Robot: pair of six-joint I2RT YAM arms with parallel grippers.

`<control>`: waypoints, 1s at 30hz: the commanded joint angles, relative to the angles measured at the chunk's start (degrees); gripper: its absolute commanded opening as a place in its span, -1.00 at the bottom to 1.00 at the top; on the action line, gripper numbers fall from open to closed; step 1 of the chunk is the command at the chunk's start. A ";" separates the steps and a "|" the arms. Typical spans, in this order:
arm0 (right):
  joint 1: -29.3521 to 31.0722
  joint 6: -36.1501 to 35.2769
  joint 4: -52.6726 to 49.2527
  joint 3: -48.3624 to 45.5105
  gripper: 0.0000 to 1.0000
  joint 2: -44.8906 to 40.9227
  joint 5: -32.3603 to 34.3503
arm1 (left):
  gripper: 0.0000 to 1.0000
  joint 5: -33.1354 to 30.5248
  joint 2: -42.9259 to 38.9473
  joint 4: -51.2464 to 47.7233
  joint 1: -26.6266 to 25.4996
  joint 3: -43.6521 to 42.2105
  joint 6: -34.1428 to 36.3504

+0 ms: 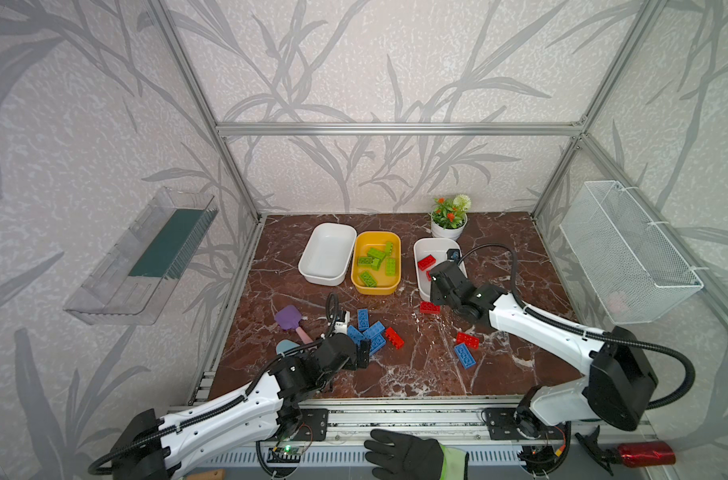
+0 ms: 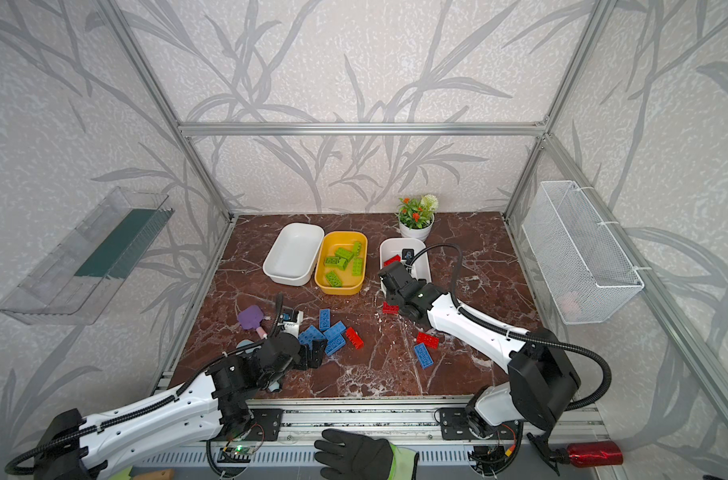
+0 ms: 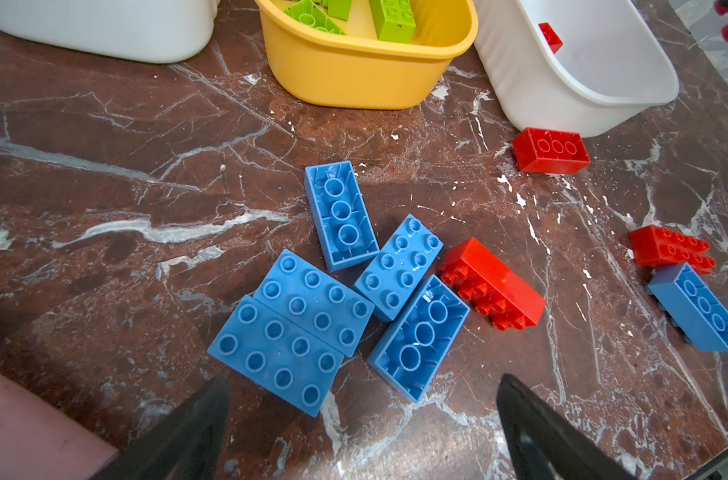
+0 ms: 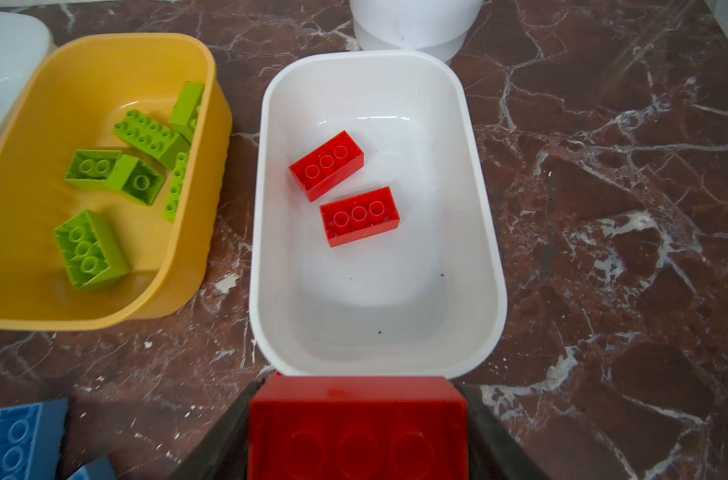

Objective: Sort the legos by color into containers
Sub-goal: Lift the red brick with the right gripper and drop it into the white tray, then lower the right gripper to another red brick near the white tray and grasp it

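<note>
Right arm: the right gripper (image 4: 358, 384) is clamped on the held red brick (image 4: 358, 428). The brick's hollow underside faces the wrist camera and its lower part is cut off by the frame.
Position: it hangs at the near end of the right white tub (image 4: 378, 291), toward the back edge of the worktop (image 1: 395, 374), right of middle.
In that tub: 2 red bricks (image 4: 327, 166) lie underside up. In both top views the arm covers the tub's near half, so only 1 shows properly.
Middle tub: the yellow tub (image 1: 376, 287) holds the green bricks (image 4: 89, 249), about 6, overlapping, so the count is unsure.
Left tub: the left white tub (image 1: 327, 253) sits just beside the yellow one.
Left arm: the left gripper (image 3: 364, 395) stands wide open; only its 2 tips show in the wrist view.
Below it: 5 blue bricks (image 3: 312, 299) are clustered left of middle, toward the front edge. In both top views the gripper hides part of them.
Loose reds: the red brick on its side (image 3: 493, 284) is just beside the cluster. The red brick by the tub wall (image 3: 551, 149) is half hidden under the right arm in the top right view.
Pair: the front red brick (image 1: 467, 340) and the front blue brick (image 1: 465, 356) are touching, toward the front-right part.
Hard to read: the teal shovel (image 1: 286, 345) is mostly behind the left arm. The purple shovel (image 1: 288, 318) is plain to see near the left edge. A pink blur (image 3: 29, 428) shows in the left wrist view, cannot tell what. An empty glove (image 1: 403, 455) lies beyond the front edge, cut off.
</note>
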 commanded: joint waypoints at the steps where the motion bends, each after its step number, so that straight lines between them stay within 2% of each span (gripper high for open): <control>1: -2.34 -3.71 4.41 3.22 0.06 4.08 -4.05 | 0.98 -1.37 1.56 1.54 0.38 2.63 0.68; 10: -7.62 -6.68 7.30 11.75 0.12 17.65 -8.44 | 0.98 -2.81 7.11 2.25 0.80 5.29 1.12; 13: -8.97 -7.32 7.44 14.18 0.35 20.22 -9.27 | 0.98 -2.98 8.78 2.22 0.89 6.35 1.31; 15: -9.49 -7.87 7.24 15.09 0.62 20.72 -9.61 | 0.98 -2.90 9.94 2.52 0.97 7.05 1.62; 17: -9.48 -8.58 6.79 15.29 0.83 20.10 -9.66 | 0.98 -2.83 10.91 2.72 0.97 7.64 1.97; 18: -9.51 -9.05 6.40 15.03 0.87 19.44 -10.42 | 0.98 -2.58 11.40 2.82 0.97 7.90 2.14; 23: -7.02 -7.48 4.72 10.40 0.95 13.70 -9.28 | 0.98 -1.14 12.35 3.61 1.00 8.22 2.39; 30: 2.06 1.45 5.19 -1.41 0.99 4.55 -3.04 | 0.98 1.56 9.76 1.63 0.95 7.71 1.92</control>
